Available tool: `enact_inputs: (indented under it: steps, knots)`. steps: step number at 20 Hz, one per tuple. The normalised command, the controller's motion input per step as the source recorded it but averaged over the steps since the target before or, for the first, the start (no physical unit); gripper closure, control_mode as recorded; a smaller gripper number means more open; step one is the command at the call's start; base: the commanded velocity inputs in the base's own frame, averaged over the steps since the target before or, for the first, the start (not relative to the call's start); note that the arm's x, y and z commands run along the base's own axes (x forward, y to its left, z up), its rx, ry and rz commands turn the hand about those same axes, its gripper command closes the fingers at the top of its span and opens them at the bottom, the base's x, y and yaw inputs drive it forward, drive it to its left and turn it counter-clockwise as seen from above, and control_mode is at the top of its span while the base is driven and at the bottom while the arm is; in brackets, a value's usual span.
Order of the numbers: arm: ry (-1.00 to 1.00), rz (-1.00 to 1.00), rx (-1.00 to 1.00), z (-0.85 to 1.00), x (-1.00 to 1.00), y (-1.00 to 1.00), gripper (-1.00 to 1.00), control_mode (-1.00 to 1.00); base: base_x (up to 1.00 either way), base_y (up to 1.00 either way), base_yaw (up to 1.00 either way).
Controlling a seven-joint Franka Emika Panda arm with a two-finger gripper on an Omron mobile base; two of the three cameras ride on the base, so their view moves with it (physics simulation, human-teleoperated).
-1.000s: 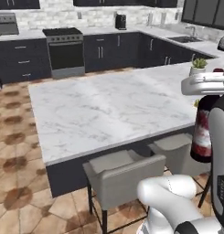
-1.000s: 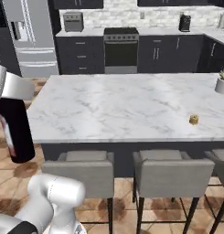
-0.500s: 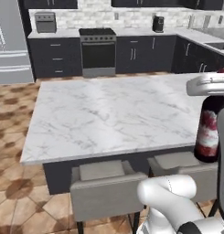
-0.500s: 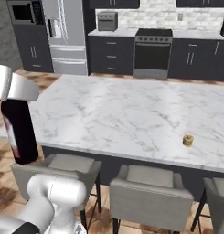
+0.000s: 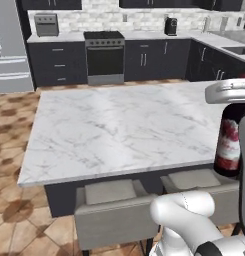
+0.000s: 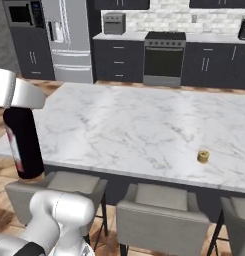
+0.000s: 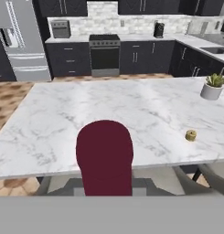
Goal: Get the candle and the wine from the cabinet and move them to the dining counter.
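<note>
1. We saw a dark glass wine bottle (image 5: 229, 142) with a deep red cap (image 7: 104, 153) and reddish label.
2. The broad marble island top (image 6: 144, 125) was white with grey veins.
3. The small round candle (image 6: 203, 156) was yellowish.
4. The padded stools (image 5: 113, 212) were grey.

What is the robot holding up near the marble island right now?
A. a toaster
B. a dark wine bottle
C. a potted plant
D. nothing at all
B: the end effector grips the wine by its neck, above the stools beside the dining counter.
</note>
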Motion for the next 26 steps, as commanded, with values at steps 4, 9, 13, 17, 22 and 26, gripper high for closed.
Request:
enact_inputs:
  steps: [4, 9, 13, 17, 22, 26]
  knots:
    - [0.0, 0.0, 0.0, 0.0, 0.0, 0.0, 1.0, 1.0, 0.6, 0.0, -0.19]
    - [0.0, 0.0, 0.0, 0.0, 0.0, 0.0, 1.0, 1.0, 0.61, 0.0, -0.13]
    - [0.0, 0.08, 0.1, -0.24, 0.96, -0.26, 1.0, -1.0, 0.0, 0.0, 0.0]
    - [0.0, 0.38, 0.12, -0.51, 1.0, -0.51, 1.0, -1.0, 0.0, 0.0, 0.0]
    - [0.01, 0.45, 0.07, -0.58, 1.0, -0.49, 1.0, -1.0, 0.0, 0.0, 0.0]
    - [0.11, 0.33, 0.01, -0.53, 1.0, -0.23, 1.0, -1.0, 0.0, 0.0, 0.0]
